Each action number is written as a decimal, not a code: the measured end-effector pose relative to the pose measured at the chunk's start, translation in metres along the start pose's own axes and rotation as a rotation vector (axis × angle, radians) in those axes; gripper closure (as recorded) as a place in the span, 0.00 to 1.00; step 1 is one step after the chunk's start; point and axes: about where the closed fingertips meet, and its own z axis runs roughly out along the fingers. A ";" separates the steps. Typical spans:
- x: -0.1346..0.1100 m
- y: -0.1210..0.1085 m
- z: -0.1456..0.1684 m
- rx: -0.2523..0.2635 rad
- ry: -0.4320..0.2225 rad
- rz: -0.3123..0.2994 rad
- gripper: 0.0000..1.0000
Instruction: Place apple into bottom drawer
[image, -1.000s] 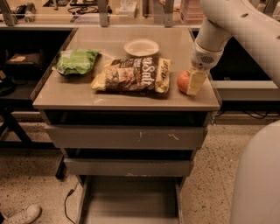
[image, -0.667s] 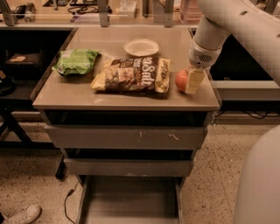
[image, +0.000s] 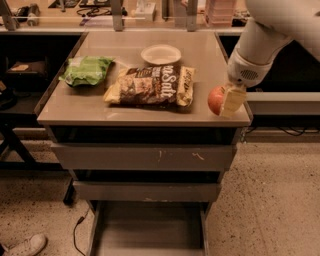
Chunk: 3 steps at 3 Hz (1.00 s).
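The apple (image: 215, 100) is red-orange and sits between the cream fingers of my gripper (image: 223, 101) at the front right corner of the cabinet top (image: 100, 107). The gripper is shut on the apple, with one finger (image: 233, 100) showing on the apple's right side. The white arm comes down from the upper right. The bottom drawer (image: 150, 230) is pulled out at floor level below the cabinet, and its grey floor is bare.
A brown chip bag (image: 150, 85), a green bag (image: 85, 70) and a white bowl (image: 160, 53) lie on the cabinet top. Two upper drawers (image: 145, 156) are slightly pulled out. A shoe (image: 27, 245) and a cable lie on the floor at the lower left.
The gripper and the apple have moved a little toward the front right edge of the cabinet top. The bags and bowl have not moved.
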 end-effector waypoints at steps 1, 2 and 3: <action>0.019 0.050 -0.013 -0.023 -0.015 0.034 1.00; 0.019 0.050 -0.013 -0.023 -0.015 0.034 1.00; 0.028 0.069 -0.013 -0.020 0.020 0.043 1.00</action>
